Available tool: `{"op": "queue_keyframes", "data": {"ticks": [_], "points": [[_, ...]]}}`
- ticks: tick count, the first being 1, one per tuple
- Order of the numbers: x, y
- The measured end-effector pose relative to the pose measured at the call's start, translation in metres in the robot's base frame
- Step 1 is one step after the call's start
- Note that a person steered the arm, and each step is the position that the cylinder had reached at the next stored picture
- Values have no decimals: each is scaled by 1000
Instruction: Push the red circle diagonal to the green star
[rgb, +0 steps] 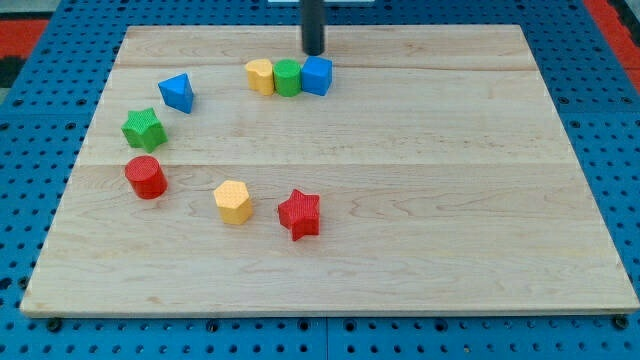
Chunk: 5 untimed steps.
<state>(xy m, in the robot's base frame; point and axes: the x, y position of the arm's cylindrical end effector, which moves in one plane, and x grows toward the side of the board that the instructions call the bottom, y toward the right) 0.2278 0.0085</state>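
The red circle (146, 177) is sitting at the left of the frame on the tabletop (450, 200), just below the green star (144, 128) and close to it but not touching. As it is lying now, it is almost straight under the star rather than off at a corner, so I am judging the push as not yet done. My tip (314, 53) is standing at the upper middle of the frame, just above the blue cube (317, 76) that is closing a row with a green block (288, 77) and a yellow block (260, 75); it is well apart from the red circle. There is no gripper on this arm, only the rod, and it is holding nothing. A blue triangle (177, 92) is lying up and right of the star, while a yellow hexagon (233, 201) and a red star (299, 213) are lying at lower middle. What is remaining, as I am reading it, is travelling across to the circle and nudging it sideways.
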Motion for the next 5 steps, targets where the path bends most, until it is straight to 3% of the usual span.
{"op": "queue_keyframes", "data": {"ticks": [3,5], "points": [[2,109],[13,107]]}}
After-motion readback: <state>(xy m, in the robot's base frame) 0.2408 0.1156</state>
